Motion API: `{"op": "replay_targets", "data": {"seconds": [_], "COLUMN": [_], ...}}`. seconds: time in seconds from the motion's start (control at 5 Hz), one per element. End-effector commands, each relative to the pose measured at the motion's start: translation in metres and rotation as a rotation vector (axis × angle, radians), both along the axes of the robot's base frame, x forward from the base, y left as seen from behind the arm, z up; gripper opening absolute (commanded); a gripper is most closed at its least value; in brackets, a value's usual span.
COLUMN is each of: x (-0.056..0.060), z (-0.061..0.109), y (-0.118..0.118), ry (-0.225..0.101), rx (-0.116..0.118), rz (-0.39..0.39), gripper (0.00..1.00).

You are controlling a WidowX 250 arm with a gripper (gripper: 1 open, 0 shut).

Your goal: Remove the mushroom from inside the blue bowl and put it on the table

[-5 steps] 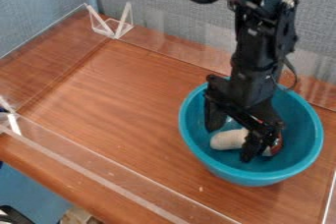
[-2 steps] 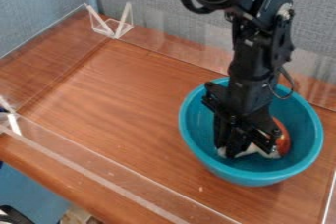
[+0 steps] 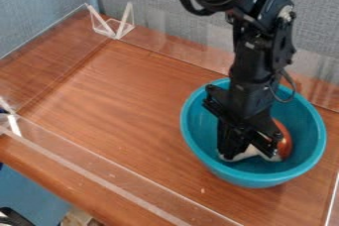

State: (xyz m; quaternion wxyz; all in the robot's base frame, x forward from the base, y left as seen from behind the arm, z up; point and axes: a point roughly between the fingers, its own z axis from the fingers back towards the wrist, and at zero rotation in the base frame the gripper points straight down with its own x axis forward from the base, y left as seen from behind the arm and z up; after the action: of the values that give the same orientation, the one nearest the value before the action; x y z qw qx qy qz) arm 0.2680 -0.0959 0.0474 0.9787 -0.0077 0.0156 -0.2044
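- The claw point(image 3: 240, 143) points down into the blue bowl point(image 3: 199, 131), and its fingers pinch the mushroom point(image 3: 273, 143).
- The mushroom is low inside the bowl, brown cap poking out right.
- The bowl sits on the table point(image 3: 106, 91).

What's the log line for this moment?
step: grasp | jaws: shut on mushroom | mushroom: in bowl, not lifted | table: mushroom not yet there

mushroom point(image 3: 276, 143) in bowl point(image 3: 199, 131), right on table point(image 3: 119, 81)
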Motion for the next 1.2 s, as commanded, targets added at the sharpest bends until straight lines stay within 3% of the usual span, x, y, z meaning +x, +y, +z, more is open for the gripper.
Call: {"op": "replay_targets", "data": {"seconds": [0.0,1.0], "x": [0.002,-0.004], "z": [0.021,0.036], "y": [-0.002,-0.004], "ry": [-0.065,-0.124], "rx": [-0.016,-0.027], "rz": [-0.008,-0.019], "gripper": [0.0,0.0]}}
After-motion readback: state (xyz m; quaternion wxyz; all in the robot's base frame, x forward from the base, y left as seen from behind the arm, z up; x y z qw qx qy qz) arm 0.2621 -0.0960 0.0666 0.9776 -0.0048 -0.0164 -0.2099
